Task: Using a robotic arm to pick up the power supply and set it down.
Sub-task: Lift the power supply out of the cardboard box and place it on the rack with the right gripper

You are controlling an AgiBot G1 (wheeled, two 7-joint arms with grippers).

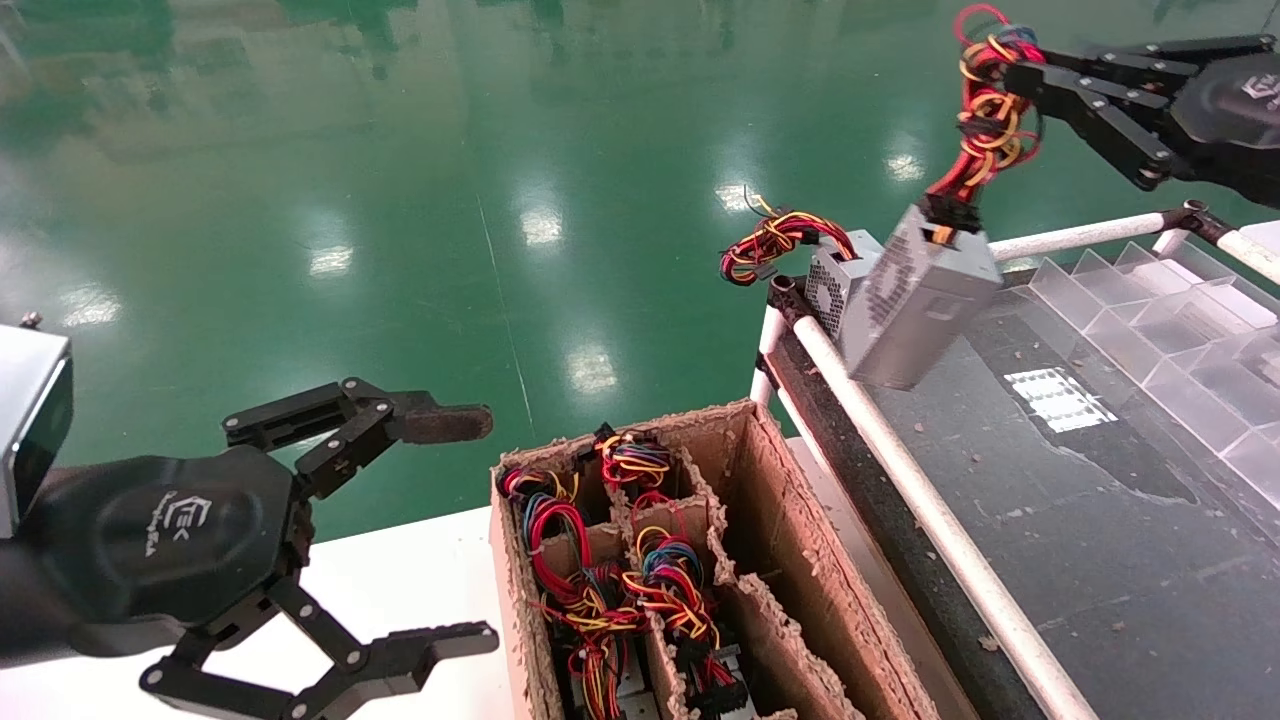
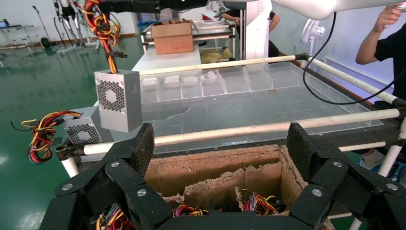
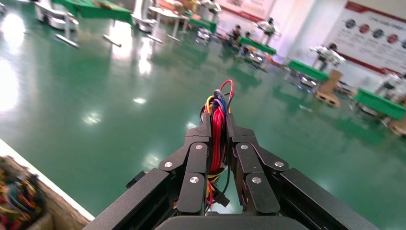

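The power supply hangs in the air by its wire bundle, tilted, its lower corner over the near rail of the dark worktop and not resting on anything. The right tool is clamped on the bundle well above the box; the right wrist view shows the red and yellow wires pinched between its fingers. Just beside the hanging unit, a second power supply already sits at the worktop's far corner with its own wires spilling outward. Clear plastic bins line the far side of the worktop. So the pick-up looks done; lowering the held power supply onto the worktop and letting go is still to come. Below, the cardboard box holds more wired units in its divided cells. The left tool hovers beside that box, jaws spread wide and empty.
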